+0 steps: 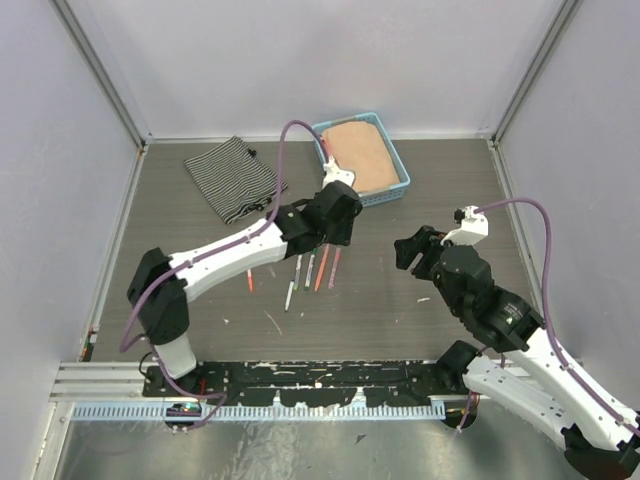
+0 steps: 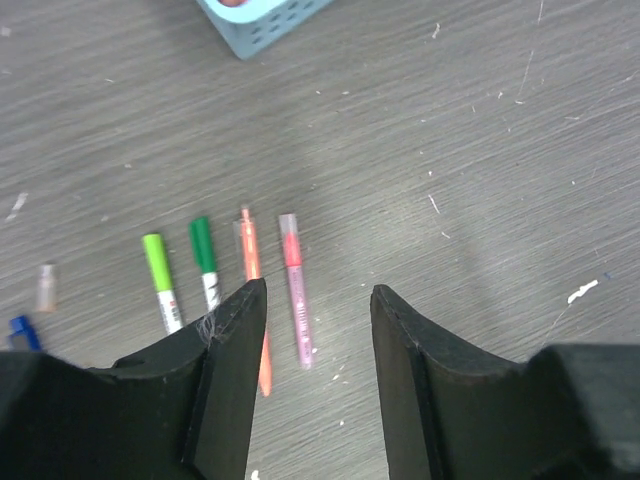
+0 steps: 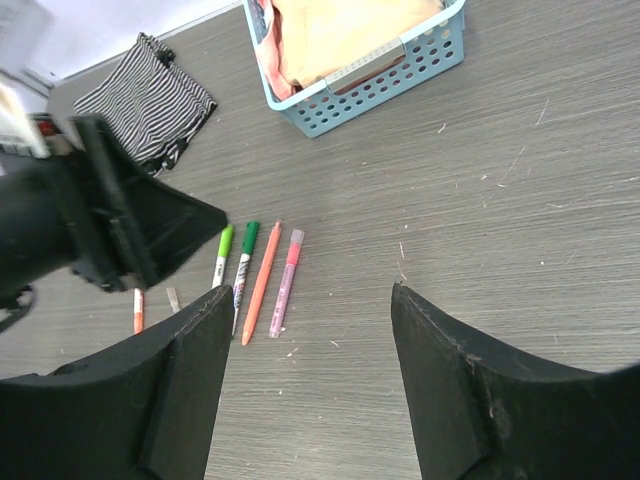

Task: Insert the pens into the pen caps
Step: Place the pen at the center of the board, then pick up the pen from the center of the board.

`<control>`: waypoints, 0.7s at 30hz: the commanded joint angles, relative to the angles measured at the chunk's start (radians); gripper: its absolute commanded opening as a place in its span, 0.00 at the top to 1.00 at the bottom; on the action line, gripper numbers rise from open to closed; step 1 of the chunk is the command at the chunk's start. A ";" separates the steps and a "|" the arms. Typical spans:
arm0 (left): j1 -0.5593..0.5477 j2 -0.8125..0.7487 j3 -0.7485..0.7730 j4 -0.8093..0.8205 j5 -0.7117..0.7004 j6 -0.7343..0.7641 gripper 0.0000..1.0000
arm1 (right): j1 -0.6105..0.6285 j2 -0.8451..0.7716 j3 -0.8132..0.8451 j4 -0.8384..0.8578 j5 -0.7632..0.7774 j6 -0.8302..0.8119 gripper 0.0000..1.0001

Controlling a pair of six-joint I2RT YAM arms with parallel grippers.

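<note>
Four pens lie side by side on the grey table: a white one with a light green cap (image 2: 160,278), a white one with a dark green cap (image 2: 205,260), an orange pen (image 2: 250,258) and a pink pen (image 2: 296,300). In the right wrist view the orange pen (image 3: 259,284) and the pink pen (image 3: 284,282) show whole. A loose clear pen cap (image 2: 46,287) and a dark blue one (image 2: 24,331) lie further left. My left gripper (image 2: 318,290) hangs open well above the pens, holding nothing. My right gripper (image 3: 311,291) is open and empty, off to their right.
A light blue basket (image 1: 362,158) holding tan cloth stands behind the pens. A striped cloth (image 1: 232,178) lies at the back left. A short red pen (image 1: 249,280) lies left of the row. Small white specks dot the table. Grey walls close in three sides.
</note>
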 commanded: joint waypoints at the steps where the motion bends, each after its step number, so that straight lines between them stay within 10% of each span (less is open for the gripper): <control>1: 0.009 -0.103 -0.056 -0.073 -0.097 0.049 0.47 | -0.001 0.023 0.033 0.021 0.012 -0.030 0.31; 21: 0.381 -0.487 -0.629 -0.052 -0.004 -0.047 0.41 | -0.002 0.172 0.036 0.115 -0.107 -0.006 0.31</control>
